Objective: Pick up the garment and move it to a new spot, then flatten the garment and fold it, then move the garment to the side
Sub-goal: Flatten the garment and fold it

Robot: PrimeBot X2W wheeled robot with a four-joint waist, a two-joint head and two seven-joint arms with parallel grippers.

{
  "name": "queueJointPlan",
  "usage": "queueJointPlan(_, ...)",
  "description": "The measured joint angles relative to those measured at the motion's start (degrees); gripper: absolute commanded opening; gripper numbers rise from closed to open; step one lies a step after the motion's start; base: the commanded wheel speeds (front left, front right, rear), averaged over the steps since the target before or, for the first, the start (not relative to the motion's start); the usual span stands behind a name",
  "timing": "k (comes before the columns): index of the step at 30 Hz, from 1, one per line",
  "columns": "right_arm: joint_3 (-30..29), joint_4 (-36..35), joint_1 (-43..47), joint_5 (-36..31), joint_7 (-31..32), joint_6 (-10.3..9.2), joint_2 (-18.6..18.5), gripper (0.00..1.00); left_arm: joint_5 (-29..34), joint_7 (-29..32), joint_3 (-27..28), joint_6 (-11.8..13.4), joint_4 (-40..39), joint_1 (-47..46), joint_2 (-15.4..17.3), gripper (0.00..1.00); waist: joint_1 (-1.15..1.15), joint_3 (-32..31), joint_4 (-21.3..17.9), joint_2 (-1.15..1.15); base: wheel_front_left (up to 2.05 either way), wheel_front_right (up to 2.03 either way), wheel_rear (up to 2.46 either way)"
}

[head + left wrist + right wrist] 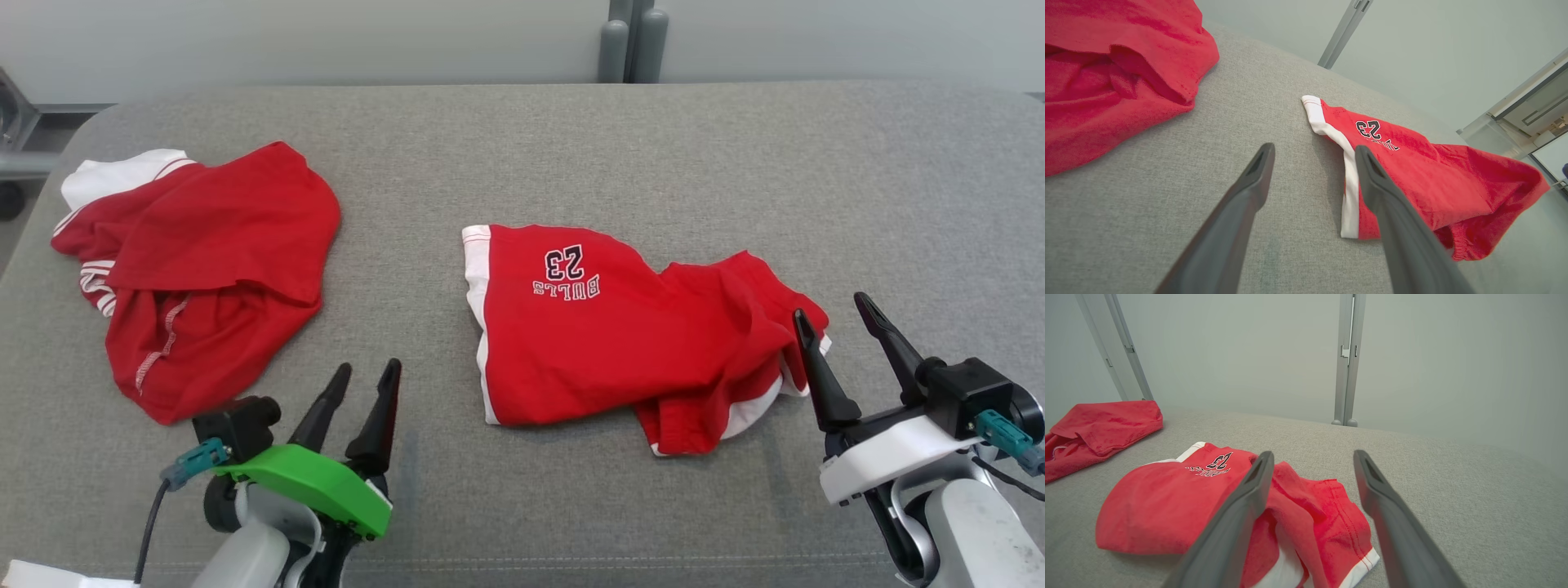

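Head view: red shorts [604, 335] lie crumpled on the grey cushion [653, 147], right of a second red garment [204, 269]; left gripper [368, 366] and right gripper [832, 306] stand spread, empty. Left wrist view: the white side stripe [1349, 175] looks a flat, pinchable edge. Right wrist view: soft, light cloth, bunched at its right end, likely to sag when lifted.

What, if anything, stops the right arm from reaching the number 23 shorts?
Probably nothing, so likely yes. The right end effector is open at the crumpled end of the shorts, with nothing between them; the other red garment lies well off to the left.
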Motion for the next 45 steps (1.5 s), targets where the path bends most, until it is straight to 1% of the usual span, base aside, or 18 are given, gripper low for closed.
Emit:
queueJointPlan(2,0.6,-0.1,-0.5,-0.1,0.0,0.0,0.2,1.0,-2.2,1.9,-0.6,-1.4,0.1,-0.1,-1.2,1.0,0.0,0.4,-0.8,0.0,0.0,0.0,0.0)
queueJointPlan(6,1.2,-0.2,-1.3,-0.5,0.0,0.01,0.6,1.0,-4.5,5.8,-1.8,-2.8,1.3,-1.8,-3.1,1.0,0.0,1.3,-2.8,0.0,0.0,0.0,0.0)
queueJointPlan(10,1.3,-0.2,-2.2,-0.5,0.0,0.01,0.6,1.0,-6.1,9.4,-2.0,-2.8,4.0,-4.4,-3.3,1.0,0.0,2.3,-5.1,0.0,0.0,0.0,0.0)
queueJointPlan(16,1.4,-0.3,-3.4,-0.5,0.0,0.01,1.1,1.0,-6.4,12.5,-1.2,-2.8,8.3,-6.5,-2.6,1.0,0.0,3.9,-8.8,0.0,0.0,0.0,0.0)
queueJointPlan(20,1.1,-0.3,-3.7,-0.4,0.0,0.01,1.2,1.0,-7.6,13.6,-0.7,-3.0,9.8,-7.1,-2.2,1.0,0.0,4.8,-11.1,0.0,0.0,0.0,0.0)
queueJointPlan(25,0.5,-0.3,-4.2,-0.4,0.0,0.01,1.2,1.0,-9.5,14.4,-0.6,-4.1,10.2,-9.5,-3.4,1.0,0.0,6.1,-13.1,0.0,0.0,0.0,0.0)
queueJointPlan(27,0.2,-0.3,-4.2,-0.4,0.0,0.01,1.2,1.0,-9.5,14.9,-0.8,-4.6,10.4,-10.7,-3.7,1.0,0.0,6.5,-13.6,0.0,0.0,0.0,0.0)
queueJointPlan(34,0.0,-0.2,-4.3,-0.4,0.0,0.01,1.6,1.0,-8.6,15.4,-2.5,-5.3,10.8,-13.8,-4.2,1.0,0.0,7.0,-14.4,0.0,0.0,0.0,0.0)
queueJointPlan(35,0.0,-0.2,-4.3,-0.4,0.0,0.01,1.8,1.0,-8.4,15.5,-2.9,-5.4,10.8,-14.9,-4.4,0.38,0.0,7.0,-14.6,0.0,0.0,0.0,0.0)
queueJointPlan(37,0.5,0.2,-4.7,-0.4,0.0,0.01,2.0,1.0,-7.9,15.5,-3.1,-5.6,10.9,-15.9,-4.5,0.04,0.0,7.0,-14.8,0.0,0.0,0.0,0.0)
queueJointPlan(38,0.8,0.4,-4.9,-0.4,0.0,0.01,2.2,1.0,-7.3,15.5,-3.3,-5.6,11.1,-16.3,-4.4,0.0,0.0,6.9,-15.0,0.0,0.0,0.0,0.0)
queueJointPlan(45,1.7,0.9,-5.5,-0.4,0.0,0.01,2.8,1.0,-2.9,16.9,-7.4,-5.8,11.1,-20.6,-4.9,0.0,0.0,6.7,-16.8,0.0,0.0,0.0,0.0)
